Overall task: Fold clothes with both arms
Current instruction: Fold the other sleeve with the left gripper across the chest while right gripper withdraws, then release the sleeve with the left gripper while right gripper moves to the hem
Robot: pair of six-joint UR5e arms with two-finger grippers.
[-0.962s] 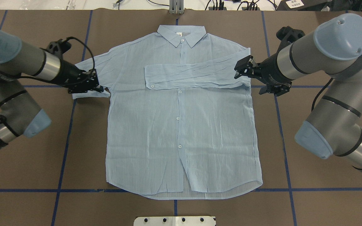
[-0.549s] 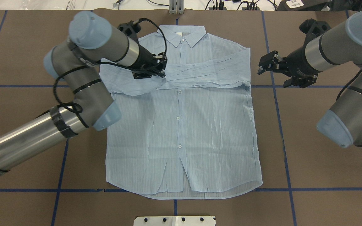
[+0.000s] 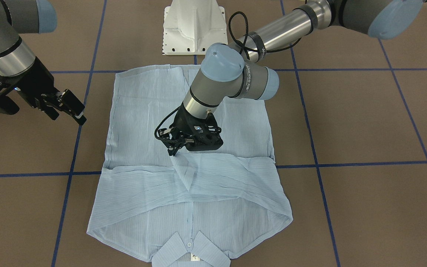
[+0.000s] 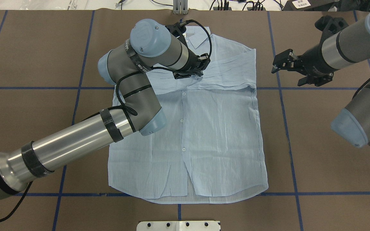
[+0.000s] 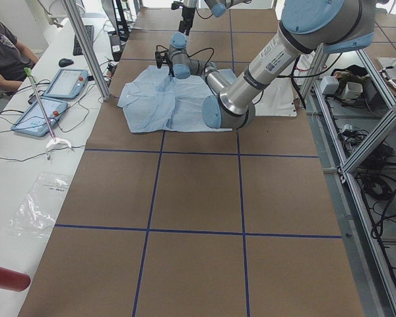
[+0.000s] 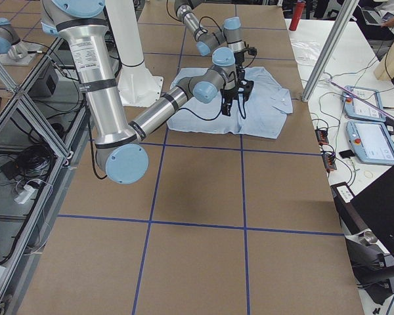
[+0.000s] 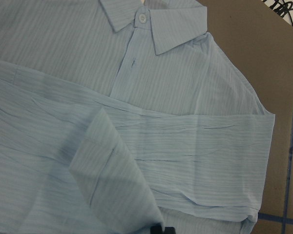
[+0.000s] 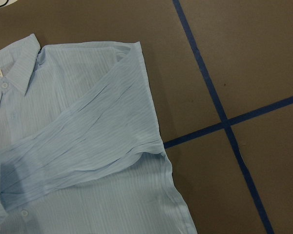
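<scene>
Shirt (image 3: 143, 104) shows a white neck label (image 3: 195, 257), print unreadable.

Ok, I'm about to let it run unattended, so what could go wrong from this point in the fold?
1. The left arm holds the sleeve pinched in its jaws, raised and creased over the other folded sleeve; released here, it may land bunched.
2. That arm's elbow hangs over the shirt; a low sweep back might drag the cloth askew.
</scene>
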